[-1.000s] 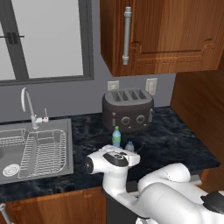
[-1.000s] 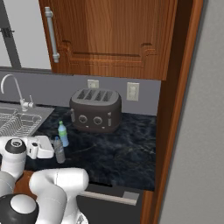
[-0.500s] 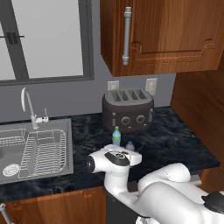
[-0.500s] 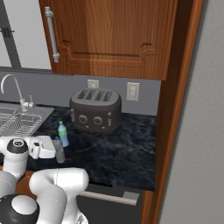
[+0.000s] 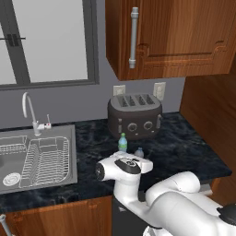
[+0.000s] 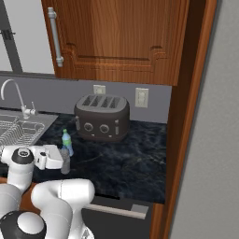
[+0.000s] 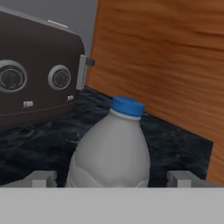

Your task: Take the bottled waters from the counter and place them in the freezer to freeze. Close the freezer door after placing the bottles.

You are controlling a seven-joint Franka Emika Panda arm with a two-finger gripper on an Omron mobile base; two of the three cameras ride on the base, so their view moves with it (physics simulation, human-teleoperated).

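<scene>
Scene: a white robot arm leans over the black marbled desk (image 5: 184, 152), between the steel sink (image 5: 34, 156) and a dark toaster (image 5: 134, 115).
Change: the arm has shifted a little to the right across the last second, and the grey bottle's top with it; the base stays parked and the arm holds close behind the two bottles.
Tool: the tool (image 7: 112, 178) is spread wide and grips nothing; its two finger tips (image 7: 41, 178) stand either side of the grey bottle, apart from its walls.
Grey bottle: the grey bottle (image 7: 111, 151), dark blue cap on, leans to the right on the desk, centred between the tips in the hand view.
Green bottle: the green-capped bottle (image 6: 67, 141) stands upright just beside it, nearer the toaster.
Meaning: the first pick-up appears lined up but not yet made; both bottles remain on the desk, so the freezer work all lies ahead.
Risk: a careless close could nudge the neighbouring bottle over.
</scene>
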